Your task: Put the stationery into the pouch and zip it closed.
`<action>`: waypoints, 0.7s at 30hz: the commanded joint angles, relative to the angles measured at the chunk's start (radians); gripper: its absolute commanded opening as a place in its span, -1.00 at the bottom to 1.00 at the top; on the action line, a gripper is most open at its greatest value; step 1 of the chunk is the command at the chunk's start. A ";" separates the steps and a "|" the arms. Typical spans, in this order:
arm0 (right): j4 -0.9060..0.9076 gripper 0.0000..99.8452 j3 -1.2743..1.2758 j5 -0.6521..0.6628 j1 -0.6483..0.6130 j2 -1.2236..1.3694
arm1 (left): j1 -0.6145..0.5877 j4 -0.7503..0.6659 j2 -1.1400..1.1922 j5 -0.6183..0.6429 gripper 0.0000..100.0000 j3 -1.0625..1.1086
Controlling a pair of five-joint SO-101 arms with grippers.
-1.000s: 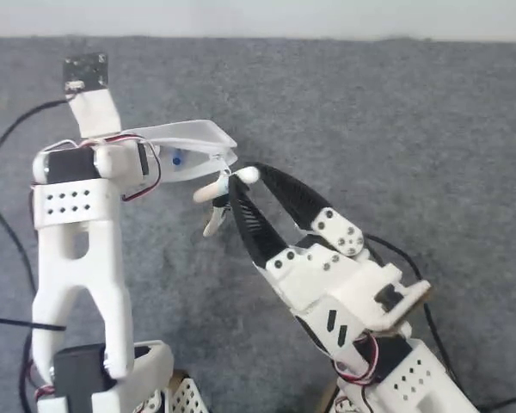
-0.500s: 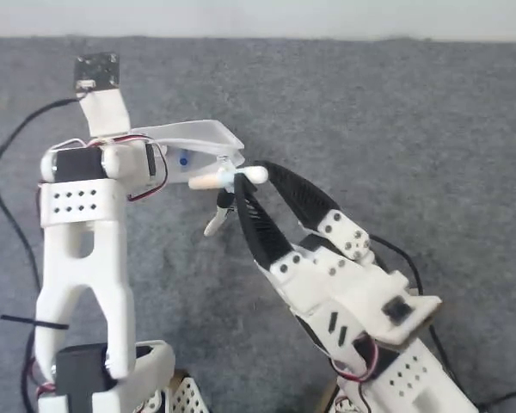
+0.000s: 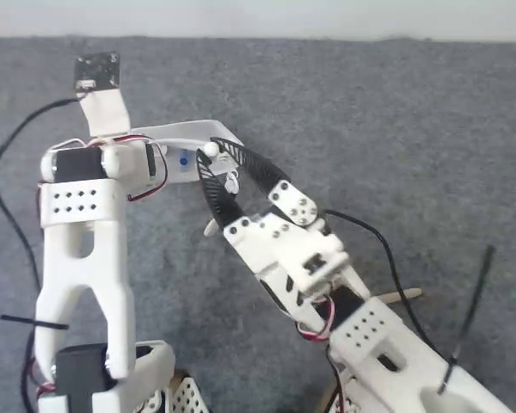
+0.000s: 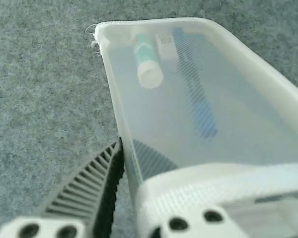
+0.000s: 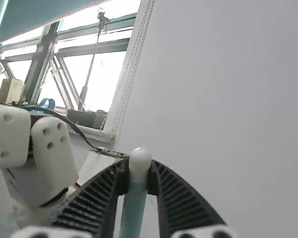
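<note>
- Translucent plastic was my target. In the high view, the pouch (image 3: 187, 133) sat at the end of my left arm over the grey surface (image 3: 396, 112). My right tool (image 3: 215, 155) was clamped on a capped pen (image 3: 210, 148), with the white cap up above the pouch's opening and the tail hanging below the fingers. I could not tell whether the tail had passed the opening. I judged the step to be feeding it in. That seemed best done by lining it up with the pouch's length, going tail first, and releasing only once most of it lay inside.
- In the left wrist view, my left tool (image 4: 125, 153) was all but closed, pinching the pouch's wall. Inside lay a teal-and-white stick (image 4: 148, 62), a blue pen (image 4: 198, 106) and a small white piece (image 4: 165, 45). I reckoned that pinch needed to be firm so the mouth would not sag away.
- In the right wrist view, my right tool was open only by the barrel's width, gripping just under the cap. So high a hold might let the pen pivot, so a slow approach seemed wise.
</note>
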 commanded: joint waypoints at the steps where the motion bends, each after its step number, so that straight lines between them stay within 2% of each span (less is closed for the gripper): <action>1: -0.051 -0.99 -0.075 0.057 0.013 0.088 | 0.008 0.008 -0.051 -0.008 -0.97 -0.015; 10: -0.053 -0.99 -0.075 0.269 0.008 0.283 | 0.008 0.006 -0.051 -0.008 -0.97 -0.015; 14: -0.051 -0.97 -0.075 0.319 0.008 0.329 | 0.008 0.006 -0.051 -0.008 -0.97 -0.015; 19: -0.050 -0.62 -0.071 0.319 0.008 0.375 | 0.008 0.006 -0.051 -0.008 -0.97 -0.013; 21: -0.050 -0.56 -0.068 0.319 0.007 0.380 | 0.008 0.006 -0.051 -0.008 -0.97 -0.013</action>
